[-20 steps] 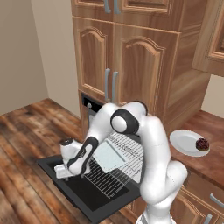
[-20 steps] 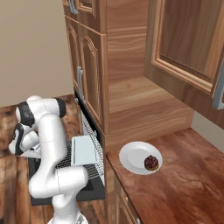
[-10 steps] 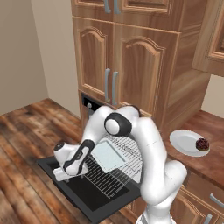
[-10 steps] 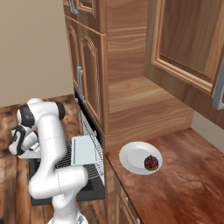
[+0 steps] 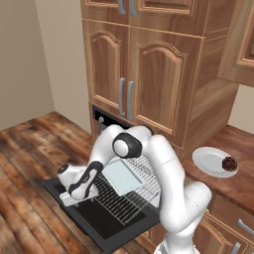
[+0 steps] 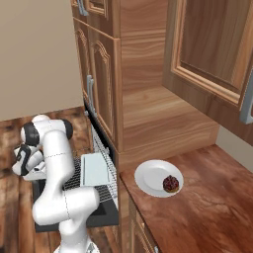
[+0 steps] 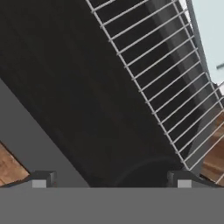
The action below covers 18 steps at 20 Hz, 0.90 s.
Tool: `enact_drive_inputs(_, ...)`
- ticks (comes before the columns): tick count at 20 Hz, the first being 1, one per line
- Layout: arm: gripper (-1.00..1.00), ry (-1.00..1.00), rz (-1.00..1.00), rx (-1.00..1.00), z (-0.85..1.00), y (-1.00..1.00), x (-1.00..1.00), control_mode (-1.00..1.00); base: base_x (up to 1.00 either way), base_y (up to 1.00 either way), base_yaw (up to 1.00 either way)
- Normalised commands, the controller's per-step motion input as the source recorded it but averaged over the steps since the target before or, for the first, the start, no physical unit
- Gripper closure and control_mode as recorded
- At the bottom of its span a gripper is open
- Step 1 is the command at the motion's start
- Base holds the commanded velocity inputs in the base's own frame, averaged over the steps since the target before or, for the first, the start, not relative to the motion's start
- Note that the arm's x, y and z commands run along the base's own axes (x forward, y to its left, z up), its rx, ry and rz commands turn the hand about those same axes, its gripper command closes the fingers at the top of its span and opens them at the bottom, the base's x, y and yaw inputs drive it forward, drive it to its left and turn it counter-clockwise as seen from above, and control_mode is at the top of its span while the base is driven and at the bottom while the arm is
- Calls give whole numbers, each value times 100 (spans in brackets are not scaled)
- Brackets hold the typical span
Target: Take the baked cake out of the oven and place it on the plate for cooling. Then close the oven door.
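The baked cake [image 6: 171, 183], a small dark lump, rests on the round white plate [image 6: 150, 179] on the wooden counter to the right of the oven [image 5: 100, 119]. The oven door [image 5: 94, 223] lies open and flat, with a wire rack [image 5: 124, 201] pulled out over it. My gripper [image 5: 67, 200] hangs low over the door's outer left part, far from the cake. In the hand view the gripper [image 7: 111, 181] is open, its fingertips [image 7: 41, 179] are wide apart, and only the black door panel [image 7: 78, 100] lies between them.
A pale rectangular tray [image 5: 124, 176] lies on the pulled-out rack. Arched wooden cabinet doors [image 5: 134, 84] stand above the oven. Wooden floor [image 5: 30, 149] spreads to the left of the door. An upper cabinet [image 6: 212, 44] overhangs the counter [image 6: 207, 212].
The arm has folded lower, bringing the open gripper slightly down and left toward the door's outer edge. The cake, plate and door have not moved.
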Motion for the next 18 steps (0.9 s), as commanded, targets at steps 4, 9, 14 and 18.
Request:
enact_drive_inputs(4,-100,0,10,0,-30,-3,16,-100,0,0,0)
enact_drive_inputs(9,-100,0,19,2,-32,-11,23,-100,0,0,0)
enact_drive_inputs(14,-100,0,23,6,-37,-10,33,-100,0,0,0)
enact_drive_inputs(18,-100,0,24,8,-40,-5,27,-100,0,0,0)
